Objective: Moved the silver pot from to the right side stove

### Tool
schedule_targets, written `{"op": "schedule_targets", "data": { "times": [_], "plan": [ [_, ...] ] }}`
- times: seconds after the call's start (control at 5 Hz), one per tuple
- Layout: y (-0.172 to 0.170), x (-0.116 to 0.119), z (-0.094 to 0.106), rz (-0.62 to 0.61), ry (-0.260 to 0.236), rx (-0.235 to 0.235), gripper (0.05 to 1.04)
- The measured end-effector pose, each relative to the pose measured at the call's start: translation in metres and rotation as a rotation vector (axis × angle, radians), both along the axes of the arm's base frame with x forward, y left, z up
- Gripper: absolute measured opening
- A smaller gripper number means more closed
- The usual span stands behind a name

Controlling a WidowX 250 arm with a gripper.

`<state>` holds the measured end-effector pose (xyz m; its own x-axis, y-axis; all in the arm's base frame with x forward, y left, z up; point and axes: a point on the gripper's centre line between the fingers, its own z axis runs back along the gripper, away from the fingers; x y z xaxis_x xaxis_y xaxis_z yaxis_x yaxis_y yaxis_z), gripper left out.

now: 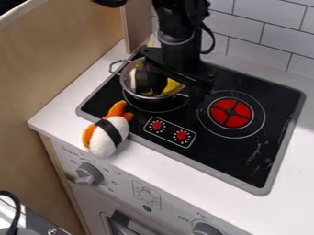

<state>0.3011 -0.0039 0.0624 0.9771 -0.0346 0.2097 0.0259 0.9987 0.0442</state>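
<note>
The silver pot (126, 79) sits over the left burner of the black stove (238, 159), a wire-like handle sticking out at its back left. Something yellow (171, 86) lies inside it. My gripper (173, 88) is low over the pot, open, one finger down inside the pot and the other near its right side. The arm and gripper hide the pot's back and right parts. On the right side of the stove is the red-centred burner (230, 113).
An orange and white plush sushi toy (109, 137) with a black band lies at the stove's front left edge, partly on the white counter (67, 120). A wooden panel (49, 69) stands on the left, and a tiled wall (264, 34) rises behind.
</note>
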Motion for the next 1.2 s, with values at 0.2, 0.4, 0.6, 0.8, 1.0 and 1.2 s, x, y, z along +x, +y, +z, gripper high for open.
{"op": "schedule_targets", "data": {
  "times": [0.2, 0.4, 0.6, 0.8, 1.0, 1.2],
  "plan": [
    [0.0008, 0.0027, -0.0033, 0.002, -0.01, -0.003, 0.999],
    [0.0012, 0.0031, -0.0062, 0.007, -0.022, -0.01, 0.998],
    [0.0004, 0.0021, -0.0081, 0.023, -0.015, -0.021, 0.938],
    [0.0004, -0.0005, -0.0103, 0.042, 0.009, -0.022, 0.672],
    [-0.0006, -0.0041, -0.0098, 0.044, 0.036, -0.028, 0.391],
    [-0.0021, -0.0027, -0.0044, 0.033, 0.045, -0.043, 0.197]
  ]
}}
